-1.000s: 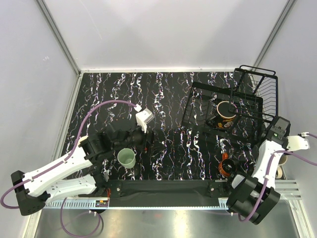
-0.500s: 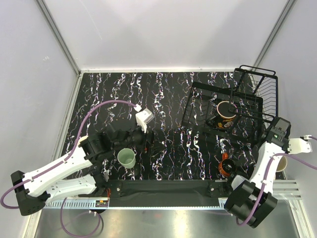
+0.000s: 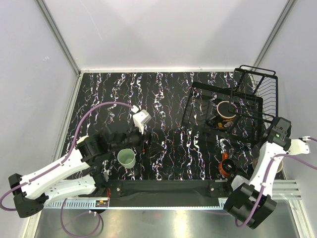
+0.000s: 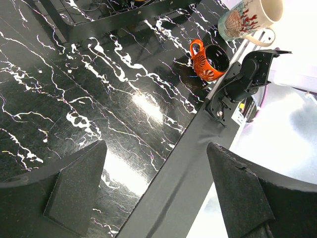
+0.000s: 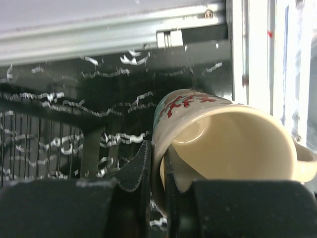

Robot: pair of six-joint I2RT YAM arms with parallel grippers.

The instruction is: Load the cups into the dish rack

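Leaning rightward, right fingers (image 5: 134, 168) pinch the cream mug (image 5: 233, 144) by its rim.

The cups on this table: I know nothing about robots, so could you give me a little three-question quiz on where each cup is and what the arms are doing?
1. True or false: the black patterned mug sits inside the basket of the dish rack.
2. Which cup do the right arm's jaws pinch by its wall? A: the mint-green cup. B: the red mug. C: the cream mug.
3. Fill in the blank: the left arm's jaws stand ____, with nothing between them.
Key: 1 true; 2 C; 3 open.
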